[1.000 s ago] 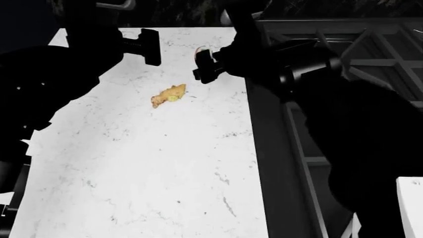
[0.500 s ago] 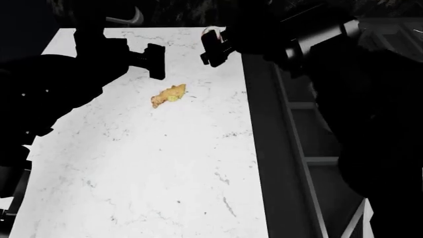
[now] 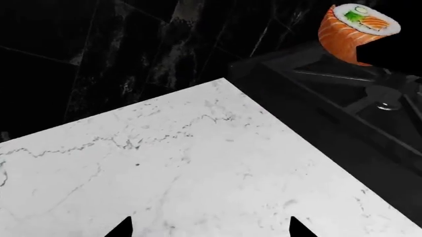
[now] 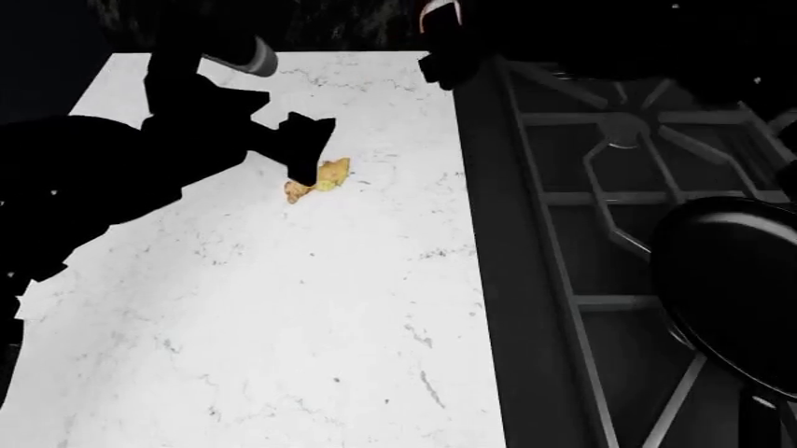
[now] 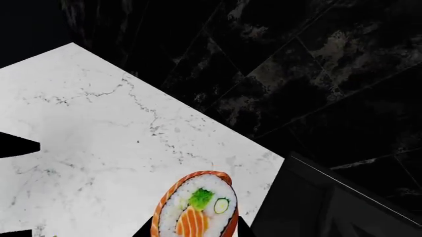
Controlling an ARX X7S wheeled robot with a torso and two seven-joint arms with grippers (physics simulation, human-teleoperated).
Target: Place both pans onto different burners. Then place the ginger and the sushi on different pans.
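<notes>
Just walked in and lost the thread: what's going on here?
The right tool is shut on the round orange sushi roll, held in the air near the dark grey stove. The left tool hovers over the yellowish-tan ginger lump on the white marble counter. One black frying pan already sits on the stove.
</notes>
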